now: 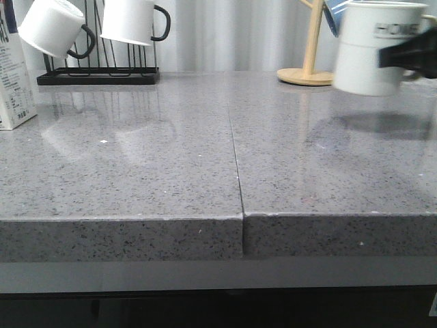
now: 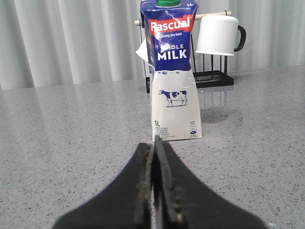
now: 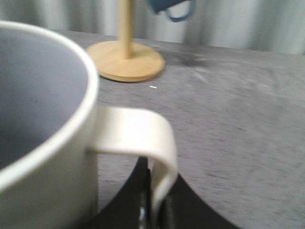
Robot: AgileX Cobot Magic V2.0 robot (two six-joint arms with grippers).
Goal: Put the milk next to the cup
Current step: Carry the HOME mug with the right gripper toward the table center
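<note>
The milk (image 2: 171, 71) stands upright on the grey speckled counter (image 1: 171, 171), at its far left edge in the front view (image 1: 13, 75). It is a tall white carton with a dark blue top, a green cap and a small cow picture. The left gripper (image 2: 155, 191) sits just in front of it with its jaws pressed together on nothing, apart from the carton.

The cup (image 1: 375, 48), white and ribbed with "HOME" lettering, hangs raised above the counter at the far right, well apart from the milk. The right gripper (image 3: 155, 205) is clenched on its white handle (image 3: 143, 138). The inside of the cup looks bare.

Behind the milk a black wire rack (image 1: 99, 72) holds white mugs with black handles (image 1: 133, 20), tipped mouth-down. A wooden mug tree (image 1: 311, 55) stands behind the cup, with a blue mug (image 3: 169, 7) hanging on it. Pale curtains (image 1: 239, 34) close off the back. A seam (image 1: 235, 157) runs down the counter's middle.
</note>
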